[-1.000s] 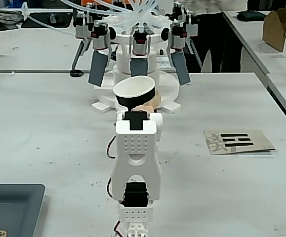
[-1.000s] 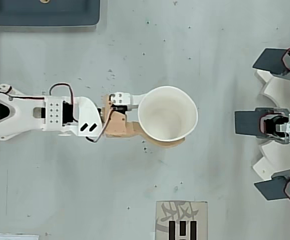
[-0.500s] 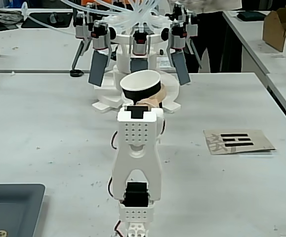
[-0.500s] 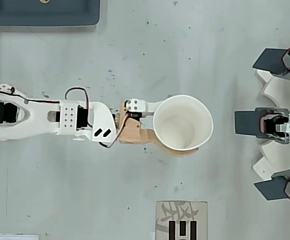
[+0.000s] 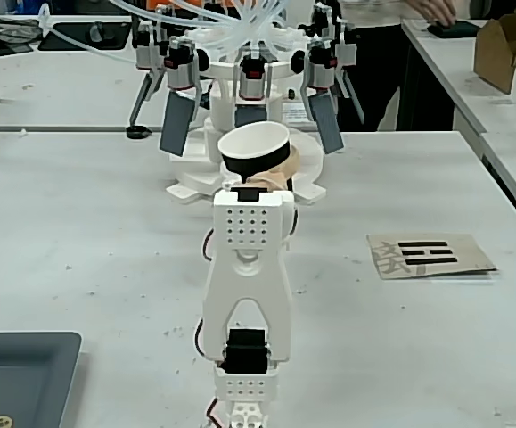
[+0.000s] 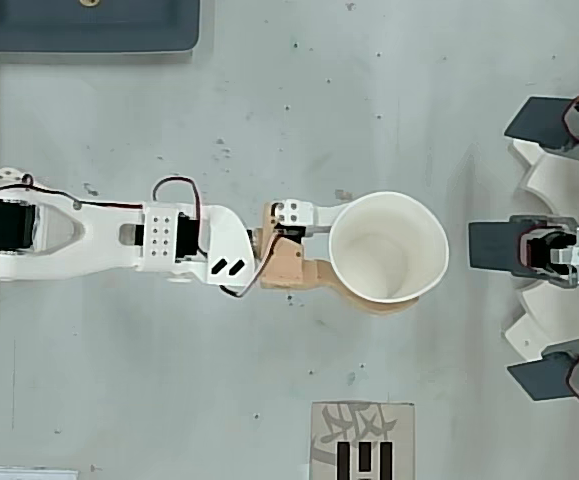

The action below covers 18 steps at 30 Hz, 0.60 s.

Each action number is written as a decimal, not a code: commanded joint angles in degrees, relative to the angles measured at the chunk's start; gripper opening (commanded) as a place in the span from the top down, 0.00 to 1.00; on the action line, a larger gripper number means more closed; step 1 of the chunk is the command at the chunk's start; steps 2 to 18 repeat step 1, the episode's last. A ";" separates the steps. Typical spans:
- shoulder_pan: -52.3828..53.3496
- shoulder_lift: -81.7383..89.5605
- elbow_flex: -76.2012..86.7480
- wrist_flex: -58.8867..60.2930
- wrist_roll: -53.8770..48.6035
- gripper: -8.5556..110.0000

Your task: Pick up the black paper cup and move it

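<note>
The black paper cup (image 6: 387,248) sits right of centre in the overhead view, mouth up, showing its white inside and round rim; in the fixed view the cup (image 5: 254,148) appears in the upper middle of the frame, black on the outside wall, tilted a little and raised off the table. The gripper (image 6: 354,255) is clamped on the cup, a white finger (image 6: 314,213) pressed against the cup's upper-left side in the overhead view and a tan finger (image 6: 314,283) curving under its lower edge. The white arm (image 6: 119,238) reaches in from the left edge of the overhead view along the middle of the frame; in the fixed view the arm (image 5: 247,267) rises from the bottom centre and hides most of the gripper. To the right of the cup in the overhead view, near but apart from it, stands a white device (image 6: 559,245) with dark grey paddles fanned toward the cup; in the fixed view this device (image 5: 249,80) stands just behind the cup at top centre, with clear tubes above it. A paper sheet with black bars (image 6: 361,440) lies at the bottom centre of the overhead view, and at the right middle of the fixed view (image 5: 429,254). A dark grey tray (image 6: 84,25) lies at the upper left of the overhead view and at the lower left of the fixed view (image 5: 21,374). All stand on a pale grey table (image 6: 269,110).
</note>
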 commanded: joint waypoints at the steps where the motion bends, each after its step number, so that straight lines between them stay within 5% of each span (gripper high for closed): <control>1: 0.62 0.26 -4.04 0.53 0.00 0.85; 18: 0.62 0.26 -4.04 0.53 0.00 0.85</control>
